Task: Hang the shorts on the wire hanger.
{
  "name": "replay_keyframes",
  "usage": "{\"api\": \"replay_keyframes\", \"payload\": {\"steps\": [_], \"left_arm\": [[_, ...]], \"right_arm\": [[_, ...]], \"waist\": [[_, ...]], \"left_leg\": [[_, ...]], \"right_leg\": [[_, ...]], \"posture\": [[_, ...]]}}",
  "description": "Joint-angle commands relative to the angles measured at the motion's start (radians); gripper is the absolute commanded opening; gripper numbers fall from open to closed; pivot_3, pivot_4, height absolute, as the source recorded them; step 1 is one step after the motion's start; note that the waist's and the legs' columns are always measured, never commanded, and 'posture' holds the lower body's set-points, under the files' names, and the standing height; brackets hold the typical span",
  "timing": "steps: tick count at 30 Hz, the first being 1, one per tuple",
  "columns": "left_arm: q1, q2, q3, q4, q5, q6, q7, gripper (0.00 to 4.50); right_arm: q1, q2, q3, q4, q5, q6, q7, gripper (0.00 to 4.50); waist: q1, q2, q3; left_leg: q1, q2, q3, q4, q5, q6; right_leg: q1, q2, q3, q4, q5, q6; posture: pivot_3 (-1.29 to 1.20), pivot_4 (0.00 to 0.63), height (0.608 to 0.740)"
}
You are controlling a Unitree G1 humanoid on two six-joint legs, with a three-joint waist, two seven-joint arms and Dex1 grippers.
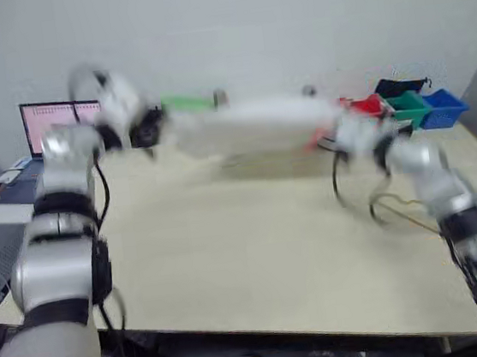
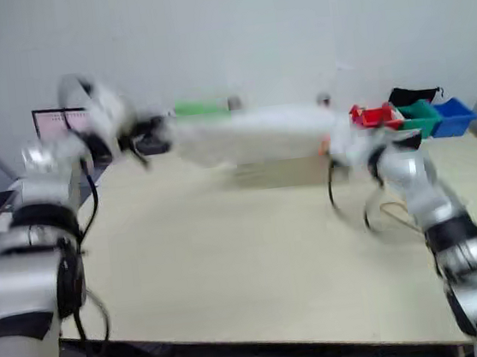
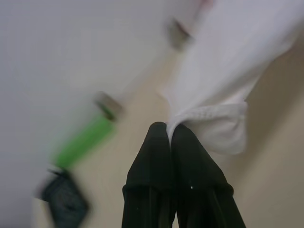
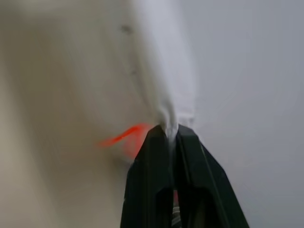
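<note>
You have the shorts (image 1: pixel 250 125) stretched between both arms, held up above the far half of the tabletop (image 1: pixel 231 265). Your left gripper (image 3: pixel 169 130) is pinched shut on a leg hem at one end, and your right gripper (image 4: pixel 172 130) is pinched shut on the fabric at the other end, next to a small red mark. The long axis of the shorts runs from side to side, roughly level, from your left arm across to your right.

The wire hanger (image 1: pixel 397 209) looks to lie flat on the tabletop just below and a little nearer you than your right gripper; the blur makes its outline hard to follow. So the right arm is clearly the nearer one, and the left is well away. The next move likely turns on laying the cloth down flat on the tabletop.
</note>
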Motion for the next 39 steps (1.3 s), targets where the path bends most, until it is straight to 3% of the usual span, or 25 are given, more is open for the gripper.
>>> {"api": "replay_keyframes", "payload": {"steps": [1,2,4,11,17,24,31,32,36,39], "left_arm": [[0.284,0.117,-0.058,-0.423,-0.051,0.089,-0.268,0.02],[0.370,0.147,-0.065,-0.533,-0.068,0.126,-0.312,0.02],[0.463,0.182,-0.051,-0.687,-0.101,0.219,-0.340,0.02],[0.539,0.230,-0.031,-0.915,-0.156,0.416,-0.359,0.02],[0.596,0.311,-0.038,-0.987,-0.163,0.457,-0.439,0.02],[0.685,0.399,-0.049,-1.094,-0.222,0.501,-0.519,0.02],[0.657,0.348,-0.054,-1.062,-0.192,0.489,-0.463,0.02],[0.642,0.341,-0.056,-1.048,-0.191,0.492,-0.460,0.46],[0.609,0.341,-0.054,-1.020,-0.197,0.499,-0.481,1.08],[0.601,0.366,-0.051,-1.011,-0.206,0.485,-0.509,1.88]], "right_arm": [[0.149,-0.211,0.021,-0.377,0.116,0.167,0.363,0.00],[0.163,-0.230,0.014,-0.417,0.140,0.221,0.396,0.00],[0.168,-0.241,0.001,-0.464,0.174,0.292,0.425,0.00],[0.148,-0.247,-0.025,-0.517,0.188,0.393,0.472,0.00],[0.187,-0.253,-0.030,-0.640,0.290,0.521,0.550,0.00],[0.227,-0.292,-0.036,-0.683,0.330,0.545,0.596,0.00],[0.243,-0.293,-0.033,-0.646,0.308,0.513,0.577,0.00],[0.250,-0.305,-0.041,-0.654,0.319,0.514,0.590,0.54],[0.263,-0.335,-0.092,-0.677,0.353,0.530,0.606,1.23],[0.278,-0.376,-0.162,-0.730,0.427,0.574,0.634,2.12]], "waist": [[-0.006,0.004,0.004],[-0.017,0.007,0.006],[-0.031,-0.002,0.004],[-0.024,-0.004,0.002],[-0.023,-0.004,0.002],[-0.001,-0.003,0.003],[0.001,-0.003,0.003],[0.001,-0.003,0.003],[0.001,-0.003,0.003],[-0.001,-0.002,0.003]], "left_leg": [[-0.008,0.003,-0.007,0.002,0.000,0.000],[-0.013,0.004,-0.009,0.004,0.000,0.000],[-0.008,0.007,-0.009,0.007,0.000,0.000],[0.000,0.016,-0.009,0.005,0.000,0.000],[-0.003,0.017,-0.008,0.004,-0.003,0.004],[-0.001,0.017,-0.008,0.004,-0.003,0.005],[-0.001,0.017,-0.007,0.004,-0.003,0.005],[-0.001,0.017,-0.007,0.004,-0.003,0.005],[-0.001,0.017,-0.007,0.004,-0.003,0.005],[-0.001,0.017,-0.007,0.003,-0.003,0.005]], "right_leg": [[-0.009,0.001,0.002,0.004,0.001,-0.001],[-0.014,0.000,0.002,0.006,0.002,-0.001],[-0.015,-0.002,0.008,0.016,0.001,-0.003],[-0.008,0.010,0.000,0.016,-0.004,-0.011],[-0.011,0.009,0.002,0.015,-0.004,-0.012],[-0.010,0.010,0.000,0.015,-0.005,-0.013],[-0.010,0.011,0.001,0.015,-0.005,-0.013],[-0.010,0.011,0.001,0.015,-0.005,-0.013],[-0.010,0.012,0.001,0.015,-0.005,-0.013],[-0.010,0.012,0.002,0.015,-0.005,-0.013]], "posture": [[0.42,0.000,0.740],[0.42,0.000,0.740],[0.41,0.000,0.740],[0.41,0.000,0.740],[0.41,0.000,0.740],[0.41,0.000,0.740],[0.40,0.000,0.740],[0.40,0.000,0.740],[0.39,0.000,0.740],[0.38,0.000,0.740]]}}
